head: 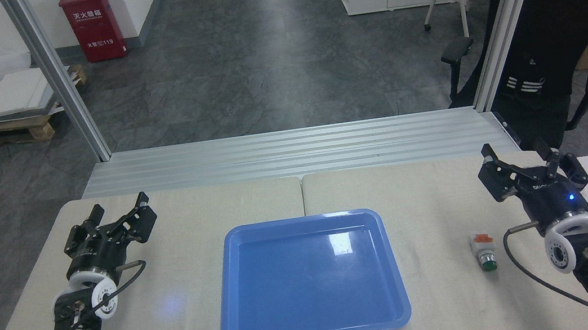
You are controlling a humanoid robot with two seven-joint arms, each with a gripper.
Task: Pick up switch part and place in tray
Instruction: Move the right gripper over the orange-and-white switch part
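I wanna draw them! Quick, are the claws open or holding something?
Left claw: open, holding nothing.
Right claw: open, holding nothing.

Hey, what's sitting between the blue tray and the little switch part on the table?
Nothing: in the head view, only bare beige tabletop separates the glossy blue plastic tray from the white, orange-ended, green-buttoned switch part.

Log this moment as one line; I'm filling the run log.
switch part: on table, right of tray | tray: empty | right tool: open, beyond part | left tool: open, idle | phase: pre-grasp
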